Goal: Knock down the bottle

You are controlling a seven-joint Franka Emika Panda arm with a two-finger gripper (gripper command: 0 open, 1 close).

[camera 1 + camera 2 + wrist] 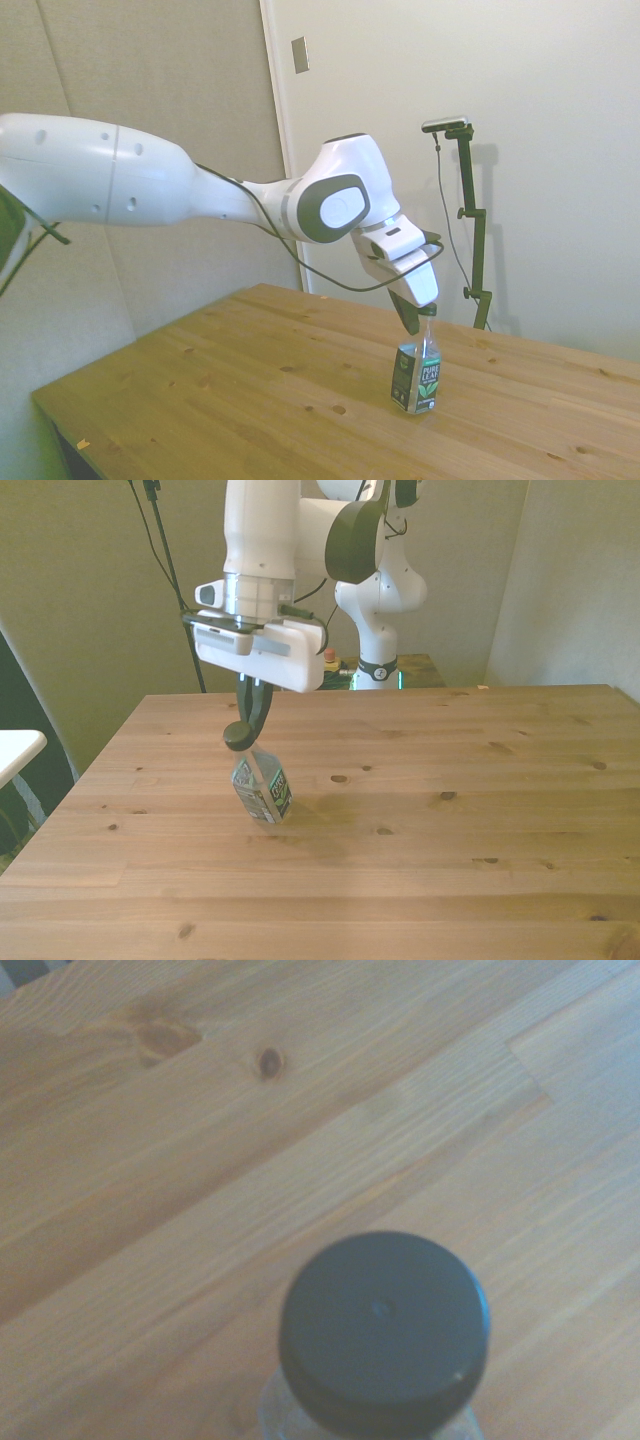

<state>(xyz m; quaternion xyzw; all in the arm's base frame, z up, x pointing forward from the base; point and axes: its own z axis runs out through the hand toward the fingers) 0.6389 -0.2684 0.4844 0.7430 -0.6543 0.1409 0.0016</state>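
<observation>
The bottle, small and clear with a dark "Pure Leaf" label, stands on the wooden table and leans with its dark green cap toward the front view's left. Its base still touches the wood. My gripper is right above the cap, its dark fingers close together and shut, with the tips against the cap's side. In the side view the bottle sits below the gripper. The wrist view looks straight down on the cap.
The table's near-left edge lies well away from the bottle. A white surface shows at the front view's far left, beside the table.
</observation>
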